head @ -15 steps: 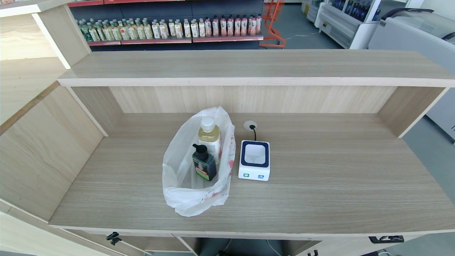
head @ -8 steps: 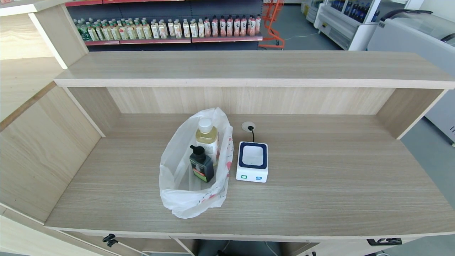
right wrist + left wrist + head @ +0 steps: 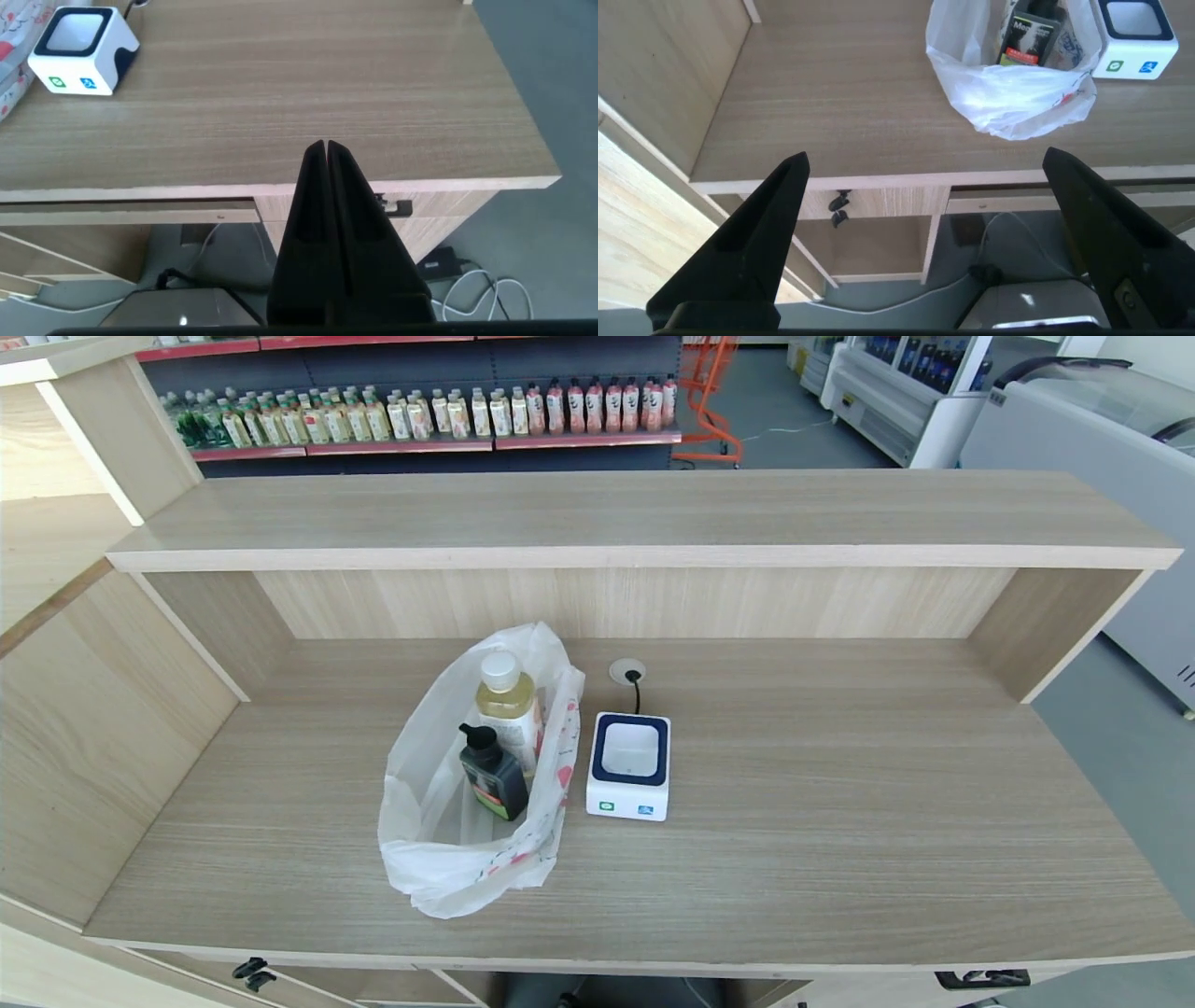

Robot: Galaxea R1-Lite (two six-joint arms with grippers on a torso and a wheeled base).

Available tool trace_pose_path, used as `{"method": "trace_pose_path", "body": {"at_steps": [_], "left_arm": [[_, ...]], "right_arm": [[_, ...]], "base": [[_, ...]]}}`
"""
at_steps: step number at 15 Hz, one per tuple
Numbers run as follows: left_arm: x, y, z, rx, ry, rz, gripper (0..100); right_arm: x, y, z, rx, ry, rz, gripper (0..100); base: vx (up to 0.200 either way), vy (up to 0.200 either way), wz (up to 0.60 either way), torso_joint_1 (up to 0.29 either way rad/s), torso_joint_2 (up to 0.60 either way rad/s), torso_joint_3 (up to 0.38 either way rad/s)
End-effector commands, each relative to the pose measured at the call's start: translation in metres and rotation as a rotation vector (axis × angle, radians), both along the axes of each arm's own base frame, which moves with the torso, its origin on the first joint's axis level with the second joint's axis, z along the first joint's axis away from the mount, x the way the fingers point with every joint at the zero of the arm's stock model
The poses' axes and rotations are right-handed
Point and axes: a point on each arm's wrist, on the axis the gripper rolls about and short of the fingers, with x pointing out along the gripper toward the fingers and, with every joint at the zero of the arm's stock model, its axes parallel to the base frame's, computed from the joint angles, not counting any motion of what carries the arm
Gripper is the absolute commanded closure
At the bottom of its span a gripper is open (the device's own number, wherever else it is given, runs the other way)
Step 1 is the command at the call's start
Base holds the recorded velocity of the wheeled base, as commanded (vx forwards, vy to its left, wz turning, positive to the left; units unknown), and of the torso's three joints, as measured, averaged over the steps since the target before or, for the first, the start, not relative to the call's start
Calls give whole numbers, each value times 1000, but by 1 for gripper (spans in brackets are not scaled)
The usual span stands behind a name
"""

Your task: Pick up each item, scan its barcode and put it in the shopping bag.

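left wrist view looks past the left gripper (image 3: 924,161), whose two dark fingers (image 3: 747,252) stand wide apart with nothing between them, out in front of the counter (image 3: 840,103) and its front edge. from here the panel beneath that edge comes into sight, with a small black handle (image 3: 840,207) on it. the head view adds the far side: a side wall (image 3: 103,747) at the counter's left end, a back panel (image 3: 653,602), and a raised ledge (image 3: 635,513) running across the top.

the shopping bag (image 3: 439,882) stands left of the counter's middle, mouth open upward, its front folded down onto the wood. inside it a dark pump bottle (image 3: 493,775) stands nearer the front, and a pale yellow bottle (image 3: 504,705) with a white cap stands close behind it. just beside the bag's right flank sits the white scanner (image 3: 630,767), its dark-rimmed window facing up. a black cable (image 3: 636,686) runs from its back to a grommet (image 3: 627,670) in the counter.

right of the scanner a broad stretch of wood grain runs to the right side wall (image 3: 1055,616). the right wrist view takes in that stretch and the counter's right front corner. the right gripper (image 3: 325,154) hangs out in front of the edge, its fingers pressed flat together and holding nothing.
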Motion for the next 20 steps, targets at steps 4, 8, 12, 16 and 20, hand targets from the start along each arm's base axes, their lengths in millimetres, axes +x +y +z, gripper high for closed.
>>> {"method": "trace_pose_path", "body": {"at_steps": [4,8,12,16,20], "left_arm": [[0,0,0,1,2,-1,0],[0,0,0,1,2,-1,0],[0,0,0,1,2,-1,0],[0,0,0,-1,3,-1,0],[0,0,-1,-1,4,-1,0]], "right_arm": [[0,0,0,3,2,-1,100],[0,0,0,1,2,-1,100],[0,0,0,3,2,-1,100],[0,0,0,-2,2,-1,100],[0,0,0,-2,2,-1,100]], "base": [[0,0,0,0,0,0],[0,0,0,0,0,0],[0,0,0,0,0,0],[0,0,0,0,0,0],[0,0,0,0,0,0]]}}
